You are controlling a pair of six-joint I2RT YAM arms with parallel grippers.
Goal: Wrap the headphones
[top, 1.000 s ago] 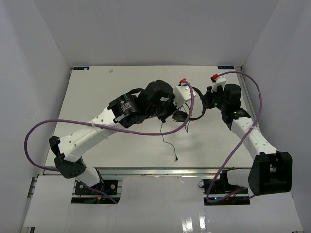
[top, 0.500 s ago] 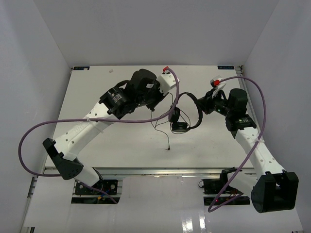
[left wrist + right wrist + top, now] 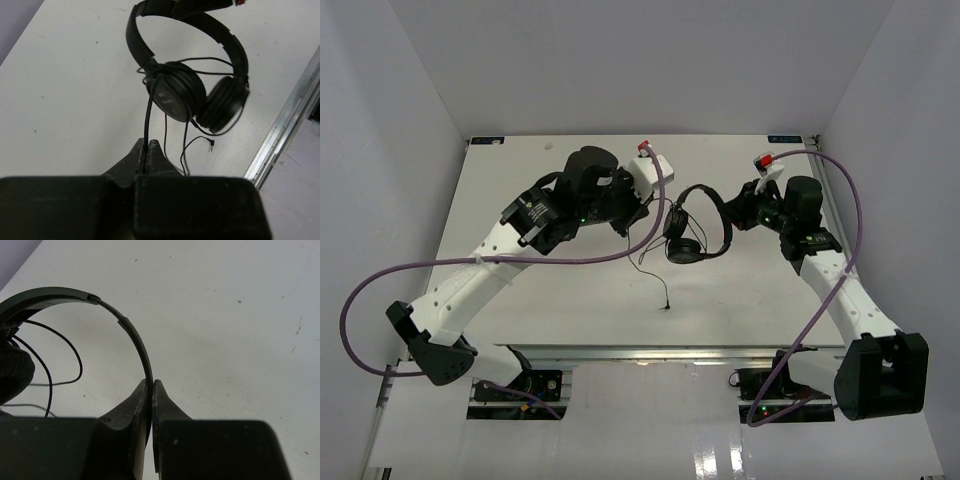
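Note:
The black headphones (image 3: 692, 228) hang above the middle of the table, earcups down; they also show in the left wrist view (image 3: 190, 85). My right gripper (image 3: 738, 212) is shut on the headband (image 3: 131, 332), which runs between its fingers (image 3: 151, 386). My left gripper (image 3: 648, 212) is shut on the thin black cord (image 3: 148, 117), just left of the earcups (image 3: 176, 94). The cord loops round the earcups and trails down to its plug (image 3: 664, 306) lying on the table, also seen in the left wrist view (image 3: 211, 145).
Thick purple robot cables (image 3: 500, 262) arch over each arm. The white table (image 3: 550, 290) has walls at the left, back and right, and a metal rail at its near edge (image 3: 640, 350).

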